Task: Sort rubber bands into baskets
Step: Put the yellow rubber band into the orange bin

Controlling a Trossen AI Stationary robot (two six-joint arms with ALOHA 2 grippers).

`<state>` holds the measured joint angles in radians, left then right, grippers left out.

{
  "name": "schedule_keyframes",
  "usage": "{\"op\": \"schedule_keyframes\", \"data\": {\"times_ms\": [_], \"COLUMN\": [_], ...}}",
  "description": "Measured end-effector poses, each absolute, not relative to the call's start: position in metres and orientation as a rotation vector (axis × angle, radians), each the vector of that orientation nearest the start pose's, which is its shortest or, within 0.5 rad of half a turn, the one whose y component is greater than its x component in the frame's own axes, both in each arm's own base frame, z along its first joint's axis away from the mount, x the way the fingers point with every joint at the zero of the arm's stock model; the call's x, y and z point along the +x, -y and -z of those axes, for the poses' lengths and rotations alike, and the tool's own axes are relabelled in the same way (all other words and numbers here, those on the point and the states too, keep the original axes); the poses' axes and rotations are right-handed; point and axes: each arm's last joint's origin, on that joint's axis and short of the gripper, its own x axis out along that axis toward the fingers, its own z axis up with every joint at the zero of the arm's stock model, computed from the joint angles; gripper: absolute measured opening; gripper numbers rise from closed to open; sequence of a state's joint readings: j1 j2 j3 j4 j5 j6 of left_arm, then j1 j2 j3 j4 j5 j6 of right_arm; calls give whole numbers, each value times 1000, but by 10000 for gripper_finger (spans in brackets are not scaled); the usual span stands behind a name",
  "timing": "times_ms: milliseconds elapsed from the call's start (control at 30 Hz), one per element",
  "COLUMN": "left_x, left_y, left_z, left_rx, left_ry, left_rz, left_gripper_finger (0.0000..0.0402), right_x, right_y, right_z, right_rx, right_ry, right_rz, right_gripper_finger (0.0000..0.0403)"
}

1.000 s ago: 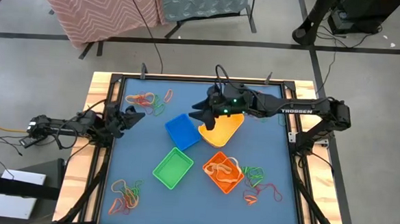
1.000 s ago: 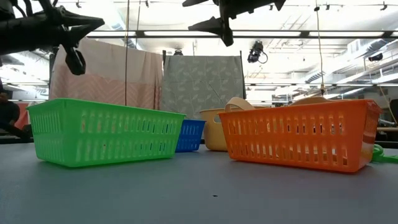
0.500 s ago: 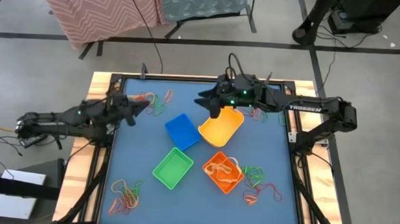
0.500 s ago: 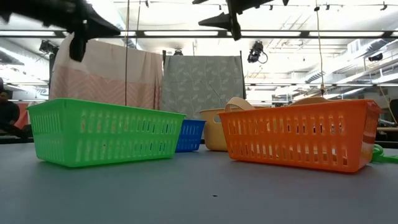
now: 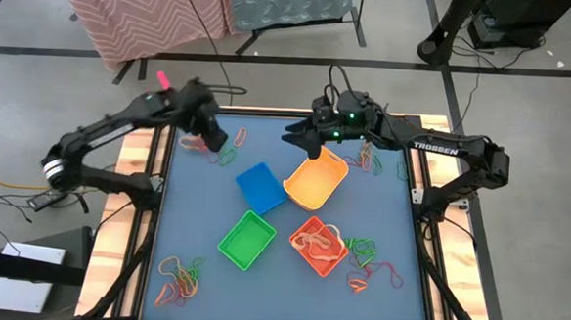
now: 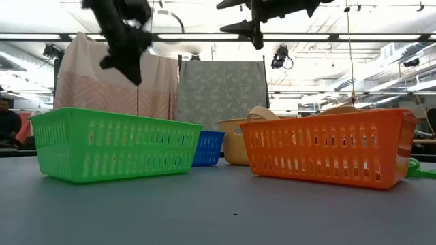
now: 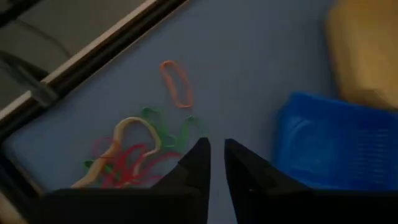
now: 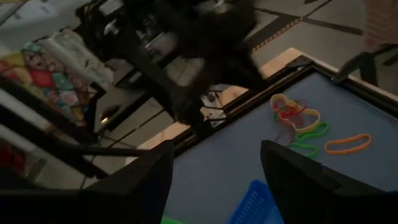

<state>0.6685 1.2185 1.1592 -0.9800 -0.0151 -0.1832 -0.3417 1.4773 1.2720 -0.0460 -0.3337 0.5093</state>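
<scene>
Bands (image 5: 225, 147) lie tangled at the desk's (image 5: 205, 205) upper left in the high view, just under our left gripper (image 5: 211, 137), whose fingers stand barely apart, empty. We judge the step a pick: lower onto one loop at the tangle's edge, not the heap. Our right gripper (image 5: 301, 141) hangs wide apart above the yellow basket (image 5: 319, 181), holding nothing.
</scene>
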Motion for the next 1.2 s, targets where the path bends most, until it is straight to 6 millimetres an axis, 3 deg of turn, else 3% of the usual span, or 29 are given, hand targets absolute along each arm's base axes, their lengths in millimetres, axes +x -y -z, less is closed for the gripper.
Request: {"op": "schedule_keyframes", "data": {"times_ms": [233,367,500,867,1200], "left_x": [185,187,187,207,207], "left_y": [-198,-219,-235,-290,-307], "left_z": [-251,-215,-191,-200,-167], "left_rx": [-718,-818,-869,-578,-589], "left_ry": [-1216,-1340,-1409,-1498,-1709], "left_rz": [-750,-765,-777,-727,-543], "left_gripper_finger": [112,148,180,204,203], "right_x": [309,302,298,301,308], "right_y": [135,150,156,154,144], "right_z": [-350,-350,-350,-350,-350], "right_rx": [556,526,504,499,514], "right_ry": [-258,-242,-236,-229,-212], "right_rz": [-28,9,30,72,196], "right_gripper_finger": [252,252,252,252,252]}}
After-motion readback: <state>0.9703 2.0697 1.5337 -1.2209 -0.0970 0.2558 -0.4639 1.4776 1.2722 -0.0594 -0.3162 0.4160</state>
